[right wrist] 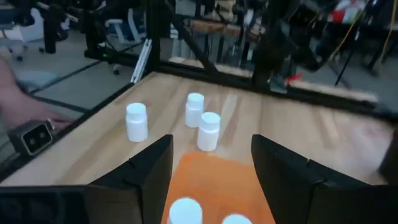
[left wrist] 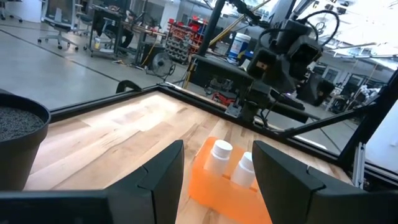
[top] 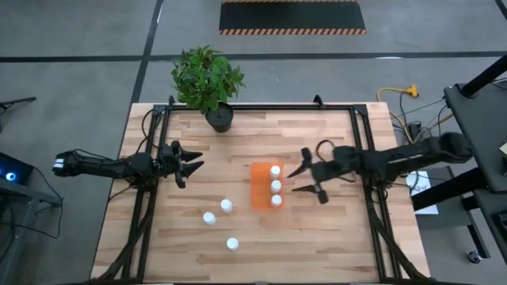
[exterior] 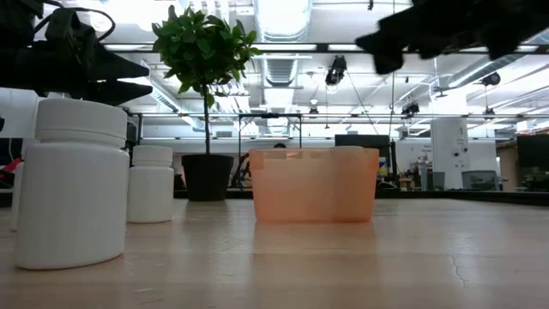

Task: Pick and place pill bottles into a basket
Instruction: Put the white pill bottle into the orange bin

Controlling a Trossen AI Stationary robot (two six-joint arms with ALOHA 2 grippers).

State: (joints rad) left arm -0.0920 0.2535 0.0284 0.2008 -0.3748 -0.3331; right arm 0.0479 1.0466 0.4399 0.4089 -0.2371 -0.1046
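Note:
The orange basket stands at the table's middle with three white pill bottles in a row along its right side. Three more bottles stand on the table nearer the front: one, one and one. My right gripper is open and empty just right of the basket, above the table. My left gripper is open and empty at the table's left, pointing toward the basket. The basket also shows in the left wrist view and the right wrist view.
A black pot with a green plant stands at the table's far edge, left of middle. Black frame rails run along the table's left and right sides. Bare wood lies right of the basket.

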